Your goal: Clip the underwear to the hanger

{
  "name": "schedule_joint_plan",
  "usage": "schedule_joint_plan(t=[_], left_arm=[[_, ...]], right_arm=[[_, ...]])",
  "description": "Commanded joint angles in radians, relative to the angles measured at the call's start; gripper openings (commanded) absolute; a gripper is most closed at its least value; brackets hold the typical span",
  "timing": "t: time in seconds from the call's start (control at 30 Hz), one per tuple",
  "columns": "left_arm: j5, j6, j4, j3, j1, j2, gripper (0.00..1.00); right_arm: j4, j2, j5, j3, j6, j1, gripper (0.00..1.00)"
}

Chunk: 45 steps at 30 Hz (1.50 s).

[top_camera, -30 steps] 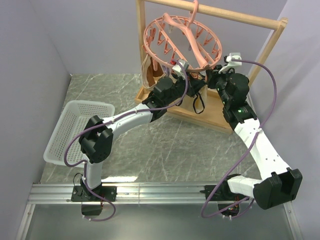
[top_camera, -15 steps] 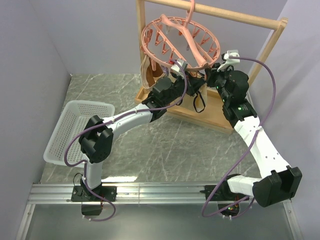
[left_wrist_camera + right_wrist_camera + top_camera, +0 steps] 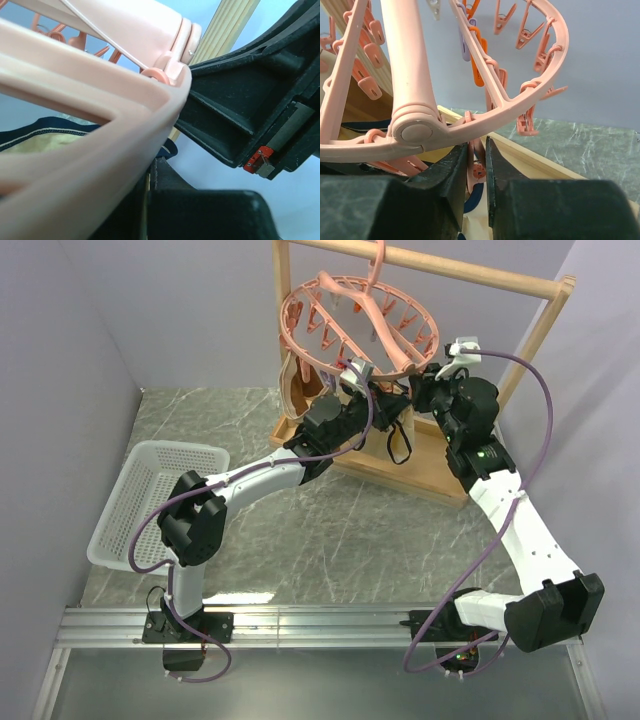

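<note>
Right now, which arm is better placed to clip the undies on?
Right, I think. Its fingers pinch a pink clip on the hanger, with the underwear edge just below. The left arm is holding the underwear's edge up at the hanger's ring.

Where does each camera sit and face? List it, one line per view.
Top external: high behind the bases, looking down; left arm, right arm, hanger, wooden rack.
Left wrist: beside the hanger's ring, looking up; left fingers.
Right wrist: beside the ring, looking about level; right fingers around a clip peg.
Shared: both wrist views show hanger and underwear.
</note>
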State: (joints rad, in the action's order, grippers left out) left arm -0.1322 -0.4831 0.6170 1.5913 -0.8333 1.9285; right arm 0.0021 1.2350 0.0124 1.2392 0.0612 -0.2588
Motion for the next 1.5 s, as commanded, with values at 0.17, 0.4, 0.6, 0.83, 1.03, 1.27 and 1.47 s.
schedule_joint_plan(t=[0.17,0.4,0.6,0.83,1.03,1.27,1.47], left_arm=[[0.005,0.035,0.328,0.047,-0.007,-0.099,0.00],[0.005,0.051,0.336,0.058,-0.003,-0.092,0.00],[-0.006,0.054,0.334,0.056,0.003,-0.094,0.00],[-0.010,0.051,0.328,0.044,0.010,-0.097,0.00],[-0.014,0.051,0.320,0.018,0.011,-0.109,0.00],[-0.021,0.055,0.320,-0.004,0.011,-0.122,0.00],[-0.029,0.054,0.322,-0.020,0.013,-0.134,0.00]], right_arm=[[-0.228,0.041,-0.045,0.003,0.075,0.023,0.29],[-0.240,0.031,-0.095,0.009,0.123,0.049,0.37],[-0.246,0.024,-0.109,0.014,0.157,0.055,0.45],[-0.229,-0.003,-0.114,0.005,0.196,0.062,0.63],[-0.180,-0.051,-0.129,-0.043,0.226,0.076,0.81],[-0.134,-0.089,-0.187,-0.070,0.249,0.089,0.87],[-0.108,-0.111,-0.216,-0.084,0.259,0.099,0.91]])
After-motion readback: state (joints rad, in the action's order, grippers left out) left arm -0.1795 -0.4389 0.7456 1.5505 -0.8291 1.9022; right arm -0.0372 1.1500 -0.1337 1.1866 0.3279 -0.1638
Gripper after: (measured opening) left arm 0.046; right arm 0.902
